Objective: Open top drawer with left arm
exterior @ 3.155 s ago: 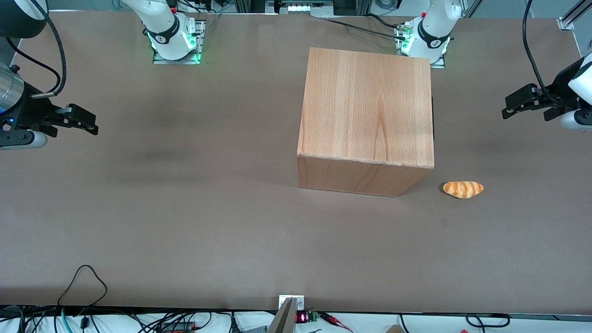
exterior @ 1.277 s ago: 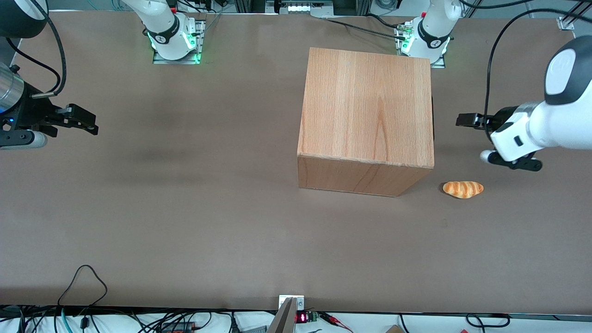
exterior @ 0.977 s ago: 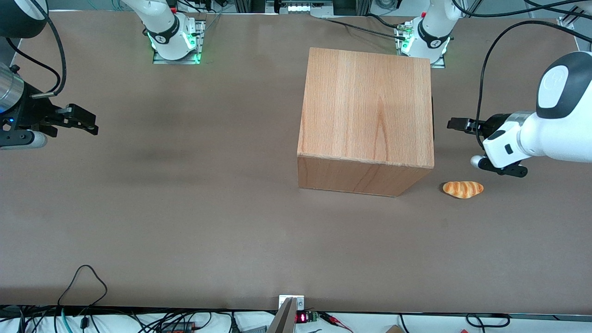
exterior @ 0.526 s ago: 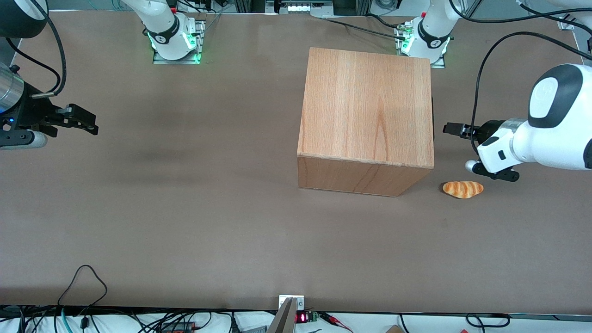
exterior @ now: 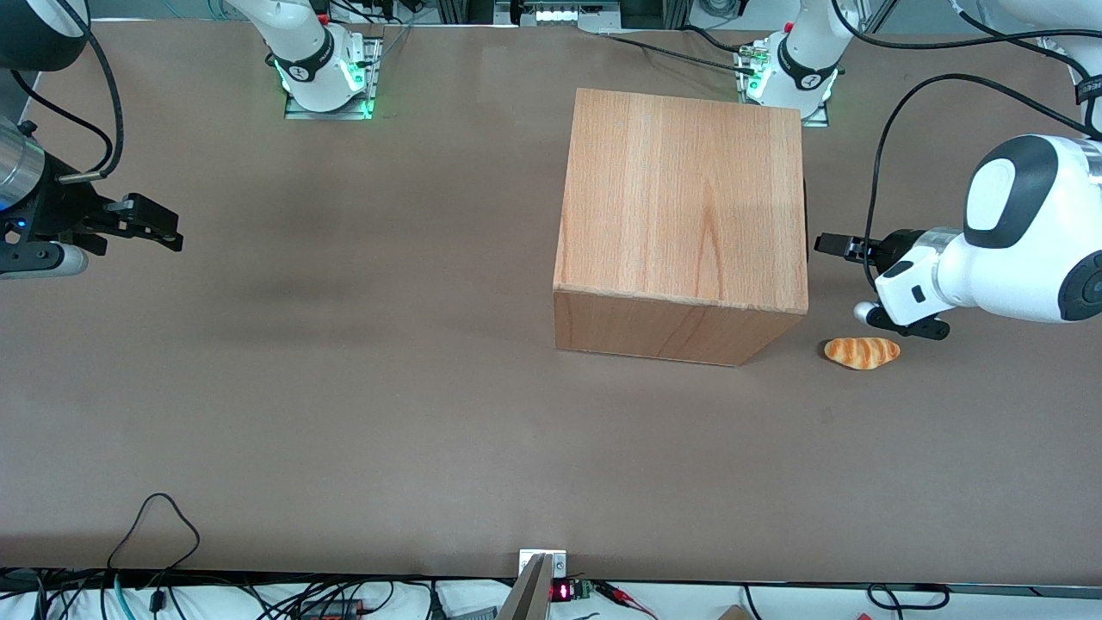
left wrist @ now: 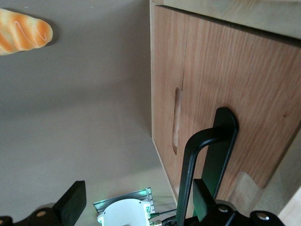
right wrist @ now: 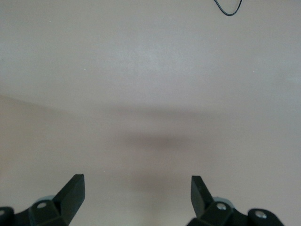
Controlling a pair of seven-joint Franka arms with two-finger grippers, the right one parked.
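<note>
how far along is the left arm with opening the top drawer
Early stage. Done: the left arm has brought its end effector, fingers spread, up to the cabinet face. In hand: lining up with the top drawer handle. Left: hooking it and pulling; the drawer looks shut.

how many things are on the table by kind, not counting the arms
cabinet: 1, with its top drawer shut
bread roll: 1
total: 2
the left gripper, fingers open, is in front of the drawer's handle
</note>
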